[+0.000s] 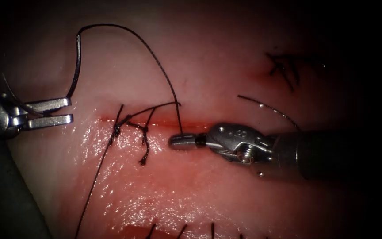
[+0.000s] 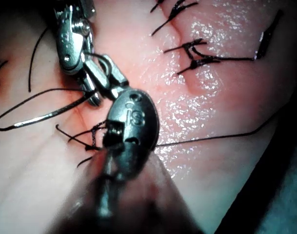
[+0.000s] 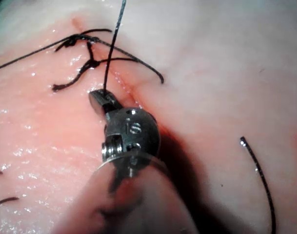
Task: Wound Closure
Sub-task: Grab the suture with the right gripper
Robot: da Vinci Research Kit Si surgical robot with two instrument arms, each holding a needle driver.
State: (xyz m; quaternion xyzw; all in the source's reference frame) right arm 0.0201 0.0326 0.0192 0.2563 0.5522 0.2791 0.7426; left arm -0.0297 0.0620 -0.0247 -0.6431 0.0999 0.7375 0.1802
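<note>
Tissue (image 1: 208, 48), pale pink and wet, w/ a straight cut (image 1: 186, 125) running across the middle of the endoscope view. Red fluid (image 1: 107, 119) lines the cut.

Left tool (image 1: 69, 111) comes in from the left edge, well apart from the cut's left end. Its jaws grasp the needle (image 1: 77, 62) around its middle, w/ a narrow gap visible between them. The needle curves upward from the jaws, lifted clear of the tissue, not in it. The left wrist view shows the needle as a shiny arc passing between two slim jaws.

Thread (image 1: 155, 59) leaves the needle's upper end, arcs high over the tissue, then drops almost straight down to the right tool (image 1: 180, 141). The right tool reaches in from the right and lies along the cut, jaws clenched on the thread at its tip. The right wrist view shows the same: thread rising straight from the closed tip.

Two knotted stitches (image 1: 144, 141) cross the cut between the tools, nearer the right tool. A long thread tail (image 1: 93, 186) runs from them down toward the lower left.

A loose curved strand (image 1: 268, 108) w/ glints lies on the tissue above the right tool; cannot tell what it is. More stitch ends (image 1: 284, 66) sit at the upper right and along the bottom edge.
</note>
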